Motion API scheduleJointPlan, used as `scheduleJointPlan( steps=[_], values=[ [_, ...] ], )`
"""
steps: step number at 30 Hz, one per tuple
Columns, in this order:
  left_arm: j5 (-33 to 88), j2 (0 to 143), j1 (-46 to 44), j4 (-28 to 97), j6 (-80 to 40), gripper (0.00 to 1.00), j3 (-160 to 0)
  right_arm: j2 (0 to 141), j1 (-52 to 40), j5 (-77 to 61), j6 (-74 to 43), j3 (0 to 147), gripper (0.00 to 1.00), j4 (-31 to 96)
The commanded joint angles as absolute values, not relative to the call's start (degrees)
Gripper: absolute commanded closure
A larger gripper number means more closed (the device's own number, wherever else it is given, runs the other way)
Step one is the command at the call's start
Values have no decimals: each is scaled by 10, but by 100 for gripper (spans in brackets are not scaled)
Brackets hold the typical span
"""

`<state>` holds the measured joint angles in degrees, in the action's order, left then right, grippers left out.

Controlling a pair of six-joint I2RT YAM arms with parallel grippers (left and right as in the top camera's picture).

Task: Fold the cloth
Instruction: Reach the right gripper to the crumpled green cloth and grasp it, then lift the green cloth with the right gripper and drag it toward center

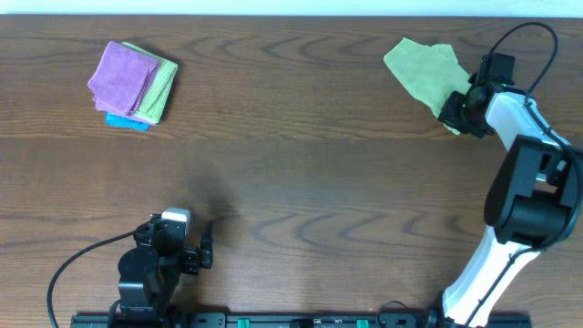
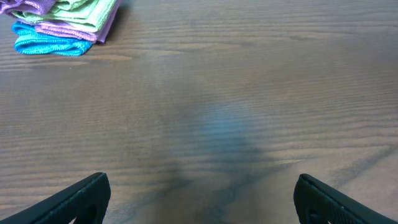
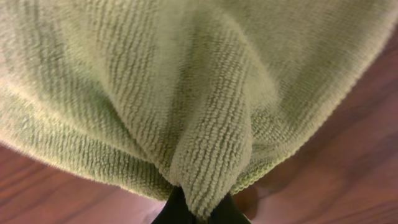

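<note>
Near the far left corner of the bench [image 1: 319, 182] sits a small stack of folded cloths: a purple cloth [image 1: 123, 76] on top, a duller yellow-green cloth [image 1: 160, 91] showing along its right side, and a blue cloth [image 1: 126, 121] peeking out at the near edge of the stack. The left wrist view shows the same stack at its upper left, layered purple and green over blue.

Close to the near edge, left of the middle, the left hand [image 2: 200, 202] hangs released, its two dark fingers [image 2: 81, 198] spread wide over bare wood and touching nothing.

Near the far right corner lies the cloth [image 1: 421, 66], light lime green and rumpled, partly spread on the bench. The right hand [image 1: 455, 111] is at its near right edge, clenched on a pinched ridge of the fabric. In the right wrist view the ribbed microfibre fills most of the picture, gathered into a fold that runs down into the dark fingertips [image 3: 171, 210] at the bottom.
</note>
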<state>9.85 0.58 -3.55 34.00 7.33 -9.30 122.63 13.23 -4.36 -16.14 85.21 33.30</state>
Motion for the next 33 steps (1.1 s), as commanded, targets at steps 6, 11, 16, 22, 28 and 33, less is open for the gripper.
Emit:
scheduleJointPlan(
  steps=[6, 11, 16, 22, 28, 33],
  values=[
    [92, 3, -38, 338, 69, 5, -89, 1225, 99, -310, -151, 858, 99, 394],
    [92, 3, -38, 338, 69, 5, -89, 1213, 32, -435, -132, 858, 98, 433],
    [92, 3, -38, 338, 69, 5, -89, 1176, -86, -433, -112, 859, 99, 468],
    [92, 3, -38, 338, 69, 5, -89, 1091, -225, -312, -117, 866, 99, 488],
    [92, 3, -38, 338, 69, 5, -89, 975, -334, -253, -117, 866, 99, 498],
    [92, 3, -38, 338, 69, 4, -89, 891, -349, -253, -121, 866, 99, 503]
  ],
)
